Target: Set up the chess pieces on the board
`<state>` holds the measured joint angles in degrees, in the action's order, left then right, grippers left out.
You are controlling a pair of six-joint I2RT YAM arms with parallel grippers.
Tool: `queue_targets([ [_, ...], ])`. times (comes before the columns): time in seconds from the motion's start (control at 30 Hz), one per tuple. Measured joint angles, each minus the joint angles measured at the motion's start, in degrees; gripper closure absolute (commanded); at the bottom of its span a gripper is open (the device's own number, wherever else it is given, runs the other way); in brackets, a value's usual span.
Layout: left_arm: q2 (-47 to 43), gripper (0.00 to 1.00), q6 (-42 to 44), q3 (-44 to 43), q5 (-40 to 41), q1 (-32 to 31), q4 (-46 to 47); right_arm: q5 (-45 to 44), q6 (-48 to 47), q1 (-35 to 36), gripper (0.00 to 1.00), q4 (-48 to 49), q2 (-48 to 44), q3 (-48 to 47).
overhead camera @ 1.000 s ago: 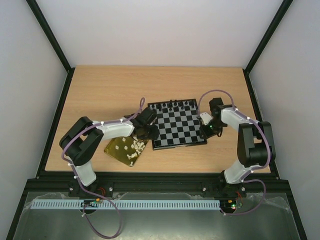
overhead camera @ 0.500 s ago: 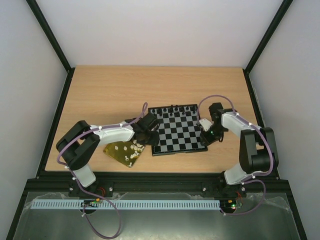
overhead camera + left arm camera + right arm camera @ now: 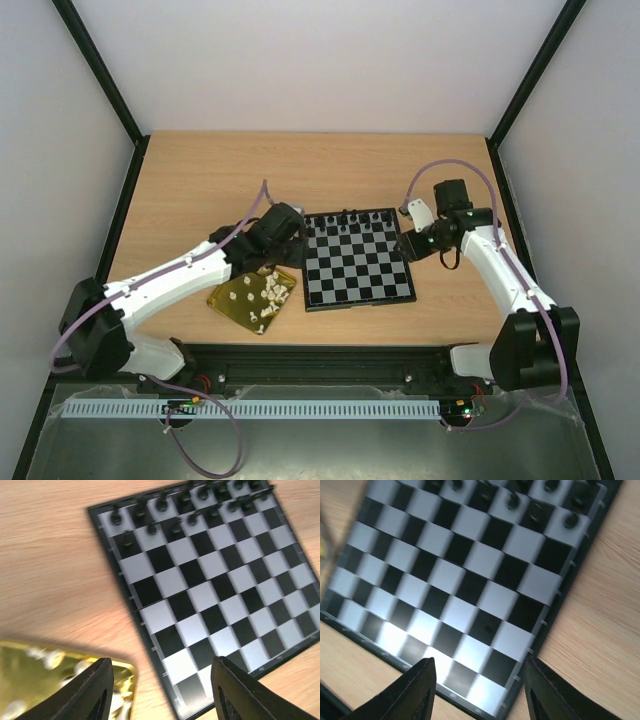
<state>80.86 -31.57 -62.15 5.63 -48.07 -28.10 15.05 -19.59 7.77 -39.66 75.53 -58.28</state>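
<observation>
Bare wood of the tabletop ran wide along the left side and across the far half. One gold tray lay near the front edge, turned like a diamond with a corner pointing at the robot. The chess pieces were heaped in its right part, lying at all angles. There were more than ten, but they were too small for an exact count. The tray's right corner sat just beside the board's near-left corner, with a thin strip of wood between them. The left gripper hung above that strip and the board's left rim, its fingers spread wide with nothing between them. The board, a single square, lay a little right of the tabletop's middle. It was skewed slightly, so its left edge ran almost straight away from the robot while its near edge sloped up to the right. The black chessmen stood upright in two rows along its far edge, blurred in the wrist views, roughly sixteen. The six nearer rows showed bare checks. The right gripper hovered over the board's right rim, likewise open and holding nothing. A band of tabletop lay between the board and the right edge, and a narrower one before the front edge.
</observation>
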Motion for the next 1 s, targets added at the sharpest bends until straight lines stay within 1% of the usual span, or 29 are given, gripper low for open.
queue_targets([
  [0.07,-2.08,0.51,-0.83,0.55,2.64,0.39,-3.48,5.18,1.25,-0.02,0.49,1.77,-1.64,0.15],
  [0.17,-3.78,0.55,-2.01,2.82,4.87,1.81,-7.96,13.94,3.3,-0.02,0.48,7.19,-4.96,4.22],
  [0.2,-4.22,0.56,-2.4,4.02,5.29,2.69,-9.29,16.81,3.82,-0.02,0.47,8.81,-6.32,6.43],
  [0.3,-5.03,0.56,-2.73,7.58,5.31,6.34,-11.54,21.14,3.76,0.0,0.47,11.78,-9.05,11.65],
  [0.43,-5.22,0.57,-2.25,11.02,4.35,11.45,-12.07,21.84,3.78,0.0,0.46,13.73,-10.03,14.56],
  [0.57,-4.04,0.67,-0.59,11.56,3.21,15.28,-11.56,22.29,3.72,-0.02,0.46,15.67,-10.16,14.62],
  [0.63,-2.67,0.71,0.22,11.56,2.73,16.35,-11.08,22.25,3.56,-0.02,0.46,16.04,-10.19,14.62],
  [0.8,0.04,0.73,2.14,12.35,0.9,17.86,-9.68,22.14,3.43,-0.02,0.46,16.5,-10.16,14.62],
  [1.0,2.84,0.77,3.06,13.14,-0.31,17.9,-8.52,22.1,3.26,-0.02,0.46,16.52,-10.16,14.62],
])
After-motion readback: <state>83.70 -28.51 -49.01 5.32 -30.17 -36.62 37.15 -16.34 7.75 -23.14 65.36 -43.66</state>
